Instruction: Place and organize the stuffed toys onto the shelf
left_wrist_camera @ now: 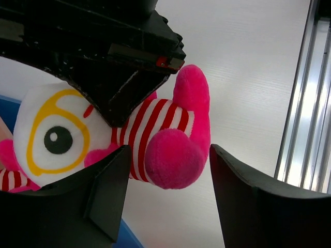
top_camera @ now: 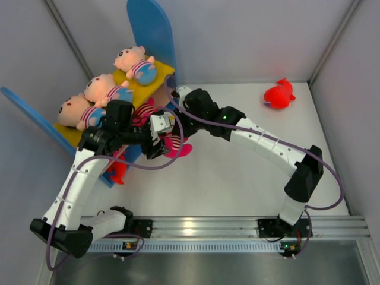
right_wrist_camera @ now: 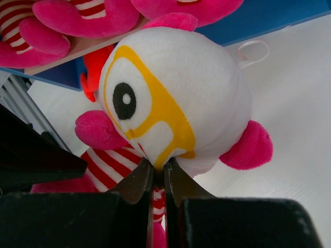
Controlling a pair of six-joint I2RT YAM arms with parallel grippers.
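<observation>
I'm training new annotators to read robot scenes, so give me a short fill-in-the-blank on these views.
1. On the shelf, the yellow upper board holds ___ peach-faced toys.
2. The right gripper is shut on the ___-faced toy with yellow glasses.
3. The left gripper has its jaws ___ near that toy's pink foot.
4. The plush lying alone on the table, away from the shelf, is ___.
Missing words: three; white; open; red.

Toy point(right_wrist_camera: 196, 88) fuzzy plush cloth; table point(left_wrist_camera: 248, 77) matt white; rail point(top_camera: 237, 228) shiny brushed metal.
</observation>
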